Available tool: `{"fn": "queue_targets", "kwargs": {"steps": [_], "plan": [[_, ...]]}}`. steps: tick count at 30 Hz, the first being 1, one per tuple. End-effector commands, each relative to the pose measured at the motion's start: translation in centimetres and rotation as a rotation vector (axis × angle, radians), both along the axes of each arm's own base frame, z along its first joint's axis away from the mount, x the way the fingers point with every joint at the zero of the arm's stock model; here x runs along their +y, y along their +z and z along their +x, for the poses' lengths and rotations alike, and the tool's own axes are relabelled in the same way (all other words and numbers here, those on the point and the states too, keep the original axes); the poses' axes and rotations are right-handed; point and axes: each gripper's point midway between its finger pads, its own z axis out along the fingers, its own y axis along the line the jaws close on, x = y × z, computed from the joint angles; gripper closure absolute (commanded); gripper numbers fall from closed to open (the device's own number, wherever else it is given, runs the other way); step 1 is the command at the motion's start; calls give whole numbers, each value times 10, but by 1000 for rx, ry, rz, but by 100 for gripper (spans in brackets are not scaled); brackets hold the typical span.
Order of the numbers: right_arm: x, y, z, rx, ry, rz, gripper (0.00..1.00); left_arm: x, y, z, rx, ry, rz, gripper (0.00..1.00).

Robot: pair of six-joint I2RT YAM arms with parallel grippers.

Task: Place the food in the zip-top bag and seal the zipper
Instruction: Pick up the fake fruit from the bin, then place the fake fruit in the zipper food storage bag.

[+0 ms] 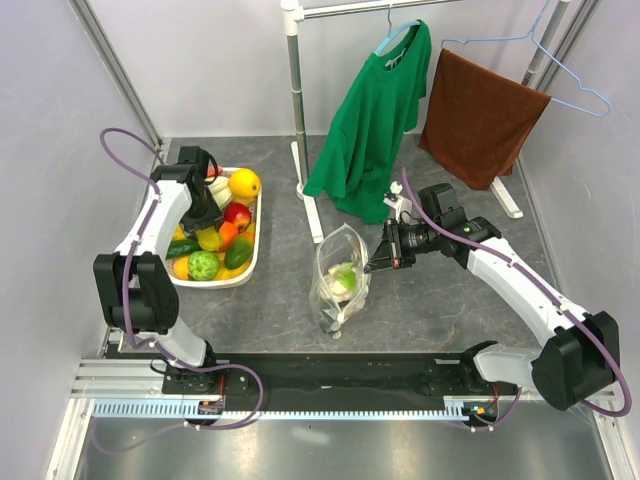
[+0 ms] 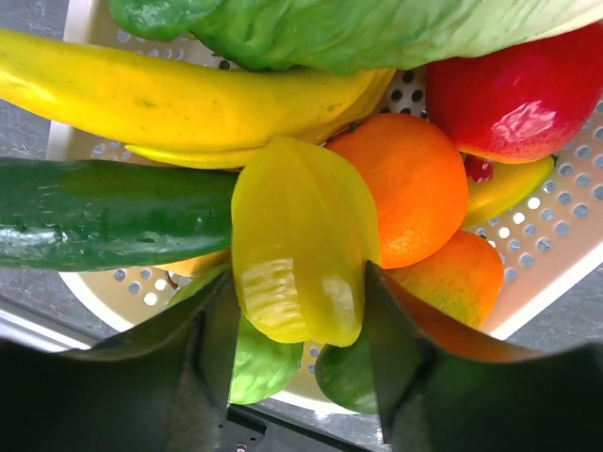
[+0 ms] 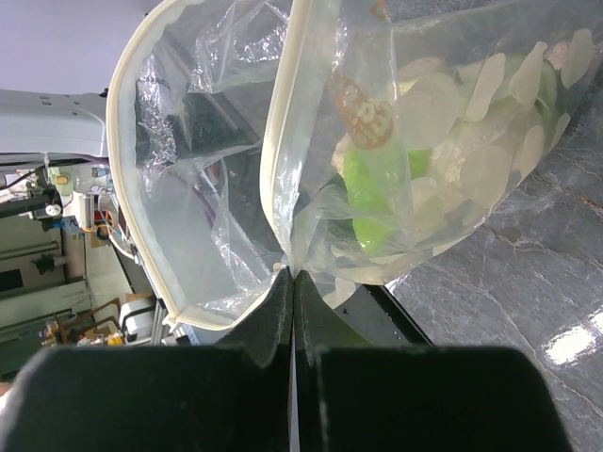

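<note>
The food lies heaped in a white perforated tray [image 1: 252,268] [image 2: 551,252] at the left: a banana [image 2: 188,99], a cucumber [image 2: 104,212], an orange [image 2: 415,193], a red apple [image 2: 523,94]. My left gripper [image 1: 205,222] [image 2: 297,282] reaches into the tray, and both its fingers press the sides of a yellow ribbed toy fruit [image 2: 301,235] [image 1: 209,238]. The zip-top bag [image 1: 340,275] [image 3: 452,132] stands mouth-up mid-table with a pale-green piece [image 3: 377,193] inside. My right gripper [image 1: 378,262] [image 3: 292,273] is shut on its rim at the cream zipper [image 3: 273,141], which gapes open.
A rack pole [image 1: 297,110] rises behind the bag, with a green shirt [image 1: 375,120] and a brown towel [image 1: 480,115] hanging at the back. Grey walls close in on both sides. The tray sits close to the left wall.
</note>
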Motion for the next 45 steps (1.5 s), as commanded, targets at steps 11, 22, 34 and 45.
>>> {"fn": "queue_targets", "kwargs": {"steps": [11, 22, 34, 45], "plan": [[2, 4, 1, -30, 13, 29, 100, -68, 152, 21, -521, -348, -308, 70], [6, 6, 3, -13, 4, 50, 100, -274, 212, -91, -787, -1142, -639, 70], [7, 16, 2, -27, 9, 70, 100, -331, 139, -114, -610, -1268, -499, 60], [4, 12, -3, -33, 11, 67, 100, -295, 173, -112, -719, -1312, -470, 0]]}}
